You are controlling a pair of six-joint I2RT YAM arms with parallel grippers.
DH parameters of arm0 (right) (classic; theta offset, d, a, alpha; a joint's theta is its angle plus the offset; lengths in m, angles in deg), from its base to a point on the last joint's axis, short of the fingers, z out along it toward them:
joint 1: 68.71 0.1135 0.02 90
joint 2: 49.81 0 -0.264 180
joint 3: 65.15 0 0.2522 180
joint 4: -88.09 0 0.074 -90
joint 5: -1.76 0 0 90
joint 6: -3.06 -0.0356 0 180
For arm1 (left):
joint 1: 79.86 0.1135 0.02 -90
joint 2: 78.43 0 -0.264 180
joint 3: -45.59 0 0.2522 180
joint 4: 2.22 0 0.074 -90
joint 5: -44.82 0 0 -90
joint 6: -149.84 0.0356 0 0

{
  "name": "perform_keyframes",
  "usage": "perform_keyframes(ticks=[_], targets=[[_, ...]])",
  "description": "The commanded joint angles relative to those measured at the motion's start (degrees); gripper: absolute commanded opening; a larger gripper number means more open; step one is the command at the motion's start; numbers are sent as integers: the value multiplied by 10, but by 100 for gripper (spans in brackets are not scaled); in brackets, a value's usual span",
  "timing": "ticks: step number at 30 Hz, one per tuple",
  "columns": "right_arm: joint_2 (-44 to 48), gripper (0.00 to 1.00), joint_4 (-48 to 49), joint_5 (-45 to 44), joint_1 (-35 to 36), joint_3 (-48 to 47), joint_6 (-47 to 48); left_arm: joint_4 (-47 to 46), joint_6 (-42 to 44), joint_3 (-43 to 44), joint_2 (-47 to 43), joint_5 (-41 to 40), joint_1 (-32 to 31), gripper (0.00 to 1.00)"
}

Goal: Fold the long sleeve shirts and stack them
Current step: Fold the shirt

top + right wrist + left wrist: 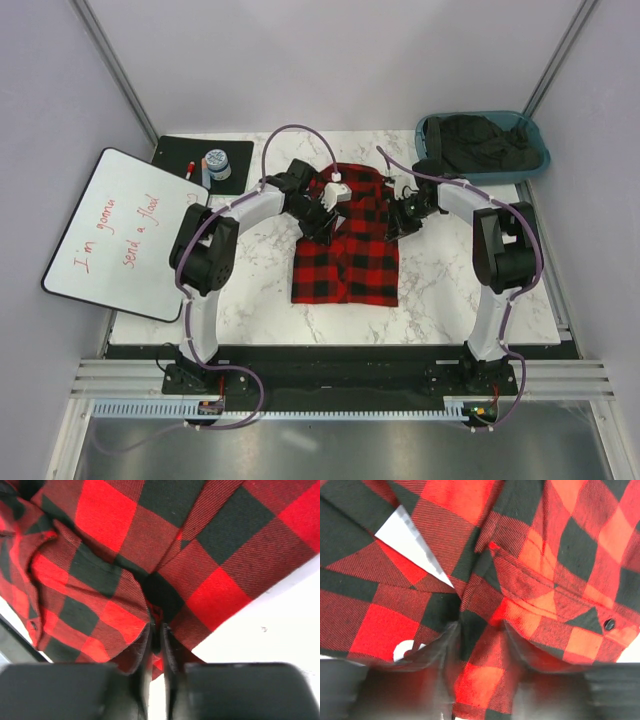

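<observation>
**Top view.** Showed one red-and-black buffalo-check flannel shirt (345, 265) at the middle of the marble-patterned bench (450, 290). Lay folded to a narrow panel, straight hem toward 6 o'clock, bunched upper part toward 12 o'clock. Placed the left gripper (326, 210) on the cloth near 11 o'clock of the panel and the right gripper (394, 224) at its 2 o'clock edge. Also took in, as neither wrist view did:
- one teal bin (538, 152) of dark garments (480, 140) at 2 o'clock
- one black mat (238, 150) at 10 o'clock, carrying two markers (189, 168) and one small jar (216, 162)
- one handwritten whiteboard (115, 235) at 9 o'clock

**Left wrist view.** Revealed detail lost from above: twill weave, white bench surface through a gap in the cloth at 10 o'clock, and one dark button (609, 624) on a stitched band at 3 o'clock. Showed blurred fingers (440, 650) partly spread with a thick fold of cloth between them; could not tell whether gripped.

**Right wrist view.** Showed the fingers (142, 645) pressed nearly together, pinching a thin ridge of the shirt edge. Left bare white bench surface visible toward 4 o'clock.

**Counted.** Two arms, two grippers, one checked shirt.
</observation>
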Motion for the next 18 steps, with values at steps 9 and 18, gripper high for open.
perform_keyframes(ticks=[9, 18], targets=[[64, 0, -27, 16, -24, -1, 31, 7, 45, 29, -52, 54, -37, 9], [26, 0, -10, 17, -32, 1, 35, -15, 46, 36, -29, -28, -44, 7]])
